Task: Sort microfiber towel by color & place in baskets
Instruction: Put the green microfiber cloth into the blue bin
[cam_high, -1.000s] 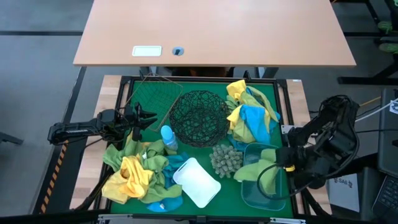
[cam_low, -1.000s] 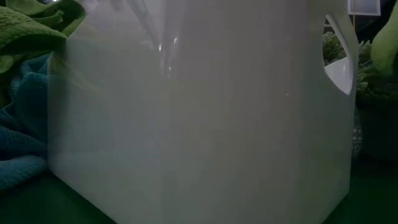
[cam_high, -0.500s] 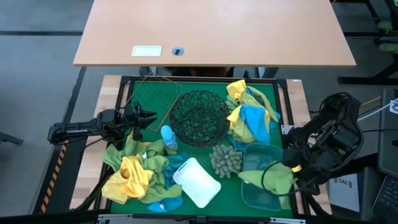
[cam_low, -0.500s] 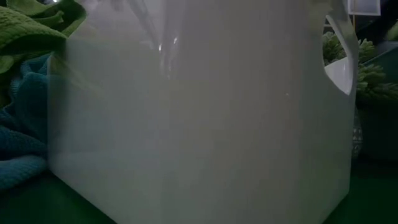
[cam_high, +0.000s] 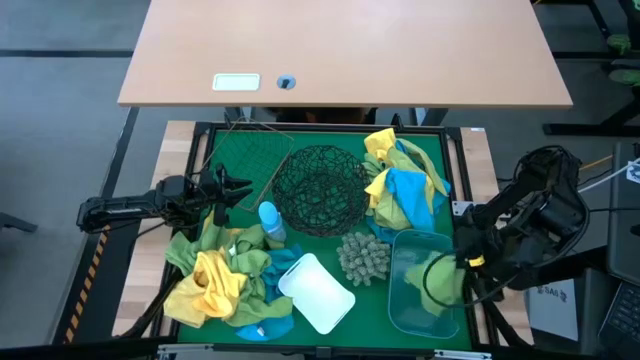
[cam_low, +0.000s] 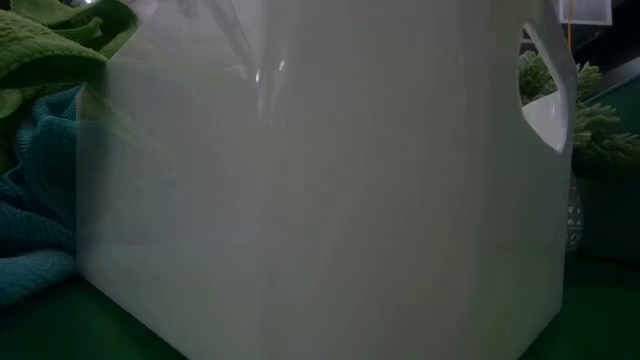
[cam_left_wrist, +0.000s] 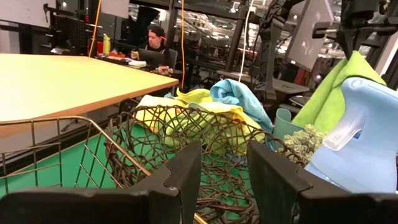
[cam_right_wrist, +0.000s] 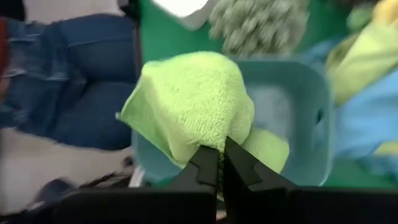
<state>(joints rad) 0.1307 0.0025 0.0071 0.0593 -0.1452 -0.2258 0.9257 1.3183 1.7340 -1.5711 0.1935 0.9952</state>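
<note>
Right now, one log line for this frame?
right gripper: shut on green towel, over blue tub | left gripper: open, idle by wire bowl

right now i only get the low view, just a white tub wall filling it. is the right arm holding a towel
Observer: Yes, the right gripper is shut on a lime green towel.
Operator: where is it
Observer: It hangs over the blue tub, at the table's near right corner.
Operator: anything in that tub already
Observer: Nothing else lies inside.
Operator: left arm?
Observer: The left gripper waits open beside the black mesh bowl, holding nothing.
</note>
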